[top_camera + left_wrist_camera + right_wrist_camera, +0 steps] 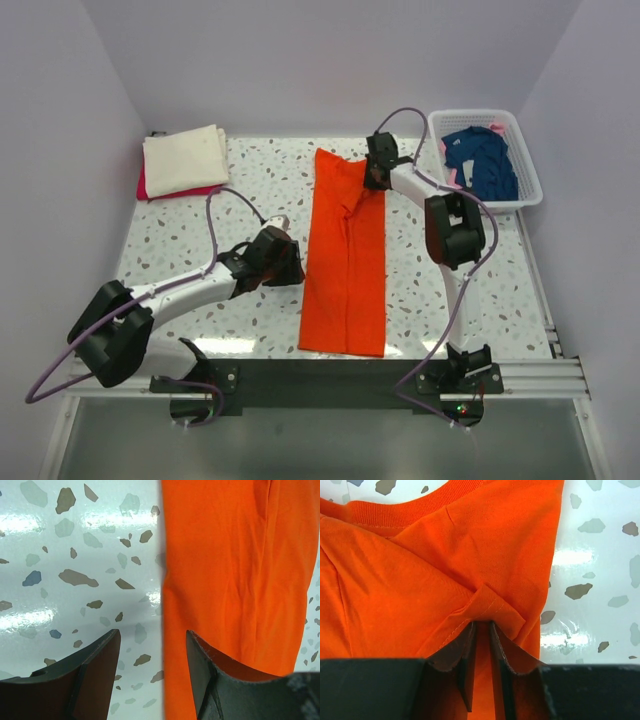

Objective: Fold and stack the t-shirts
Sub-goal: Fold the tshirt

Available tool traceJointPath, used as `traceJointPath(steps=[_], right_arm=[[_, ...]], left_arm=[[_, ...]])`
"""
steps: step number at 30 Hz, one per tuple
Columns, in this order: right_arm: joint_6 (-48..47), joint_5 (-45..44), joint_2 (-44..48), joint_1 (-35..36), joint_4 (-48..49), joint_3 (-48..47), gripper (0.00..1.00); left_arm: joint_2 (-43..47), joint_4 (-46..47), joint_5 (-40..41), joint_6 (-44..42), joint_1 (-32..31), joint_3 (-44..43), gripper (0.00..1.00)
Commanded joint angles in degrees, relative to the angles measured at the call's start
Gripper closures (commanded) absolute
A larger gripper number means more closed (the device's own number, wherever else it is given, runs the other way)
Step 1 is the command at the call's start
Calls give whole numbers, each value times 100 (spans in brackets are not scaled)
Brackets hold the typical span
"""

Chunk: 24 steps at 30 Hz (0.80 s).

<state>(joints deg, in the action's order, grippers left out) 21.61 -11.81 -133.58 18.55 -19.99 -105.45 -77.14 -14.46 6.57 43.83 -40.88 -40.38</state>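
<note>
The orange t-shirt [445, 570] lies pinched within the right pincer [482, 627].

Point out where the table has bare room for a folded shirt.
The table is bare between the cream shirt and the orange shirt, and also front right, beyond the right arm. It is crowded front left under the left arm, and back right around the basket and right gripper.

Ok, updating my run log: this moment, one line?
orange t-shirt: folded strip | right gripper: pinching collar-end fold | left gripper: open, straddling side edge
</note>
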Motion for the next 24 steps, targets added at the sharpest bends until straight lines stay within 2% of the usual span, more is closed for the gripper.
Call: traceJointPath(steps=[1,6,14,24], right_arm=[[2,232,112,-62,-14,139,78],[19,556,507,-62,4,103,73],[89,531,1158,131,-5,393,72],[247,311,1053,667,311,1166,80]], left_arm=[[-29,172,-41,-112,37,-58,40],[-2,180,-42,-103,45,-49,40],[15,198,-50,-103,45,-40,40],[24,215,-86,-68,45,-14,40]])
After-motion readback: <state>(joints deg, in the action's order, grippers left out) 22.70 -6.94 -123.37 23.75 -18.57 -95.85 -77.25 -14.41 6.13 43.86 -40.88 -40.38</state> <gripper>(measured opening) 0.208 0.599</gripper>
